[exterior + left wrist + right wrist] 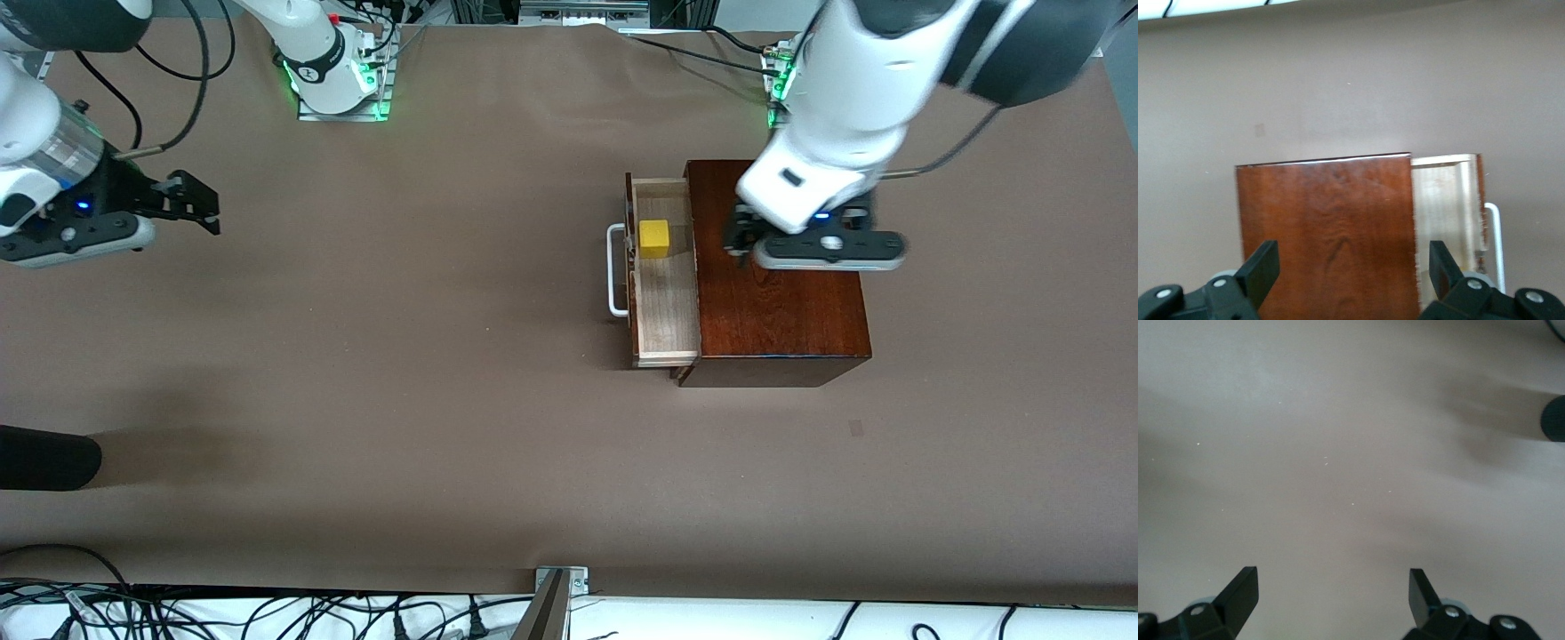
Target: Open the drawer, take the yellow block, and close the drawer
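Observation:
The reddish-brown wooden box (pixel 782 293) stands toward the left arm's end of the table. Its drawer (pixel 667 307) is pulled out, showing the pale wood tray and the white loop handle (pixel 613 271). The yellow block (pixel 654 238) sits in the drawer, at the end farther from the front camera. My left gripper (pixel 742 238) is open and empty over the box top, beside the drawer. In the left wrist view my left gripper (pixel 1351 267) is over the box (pixel 1325 220), with the drawer (pixel 1448 200) beside it; the block is hidden there. My right gripper (pixel 212 209) is open and empty and moves over bare table.
A black cylinder (pixel 44 458) lies at the table edge at the right arm's end and also shows in the right wrist view (pixel 1555 419). The right gripper (pixel 1333 587) has only brown table under it. Cables run along the table edge nearest the front camera.

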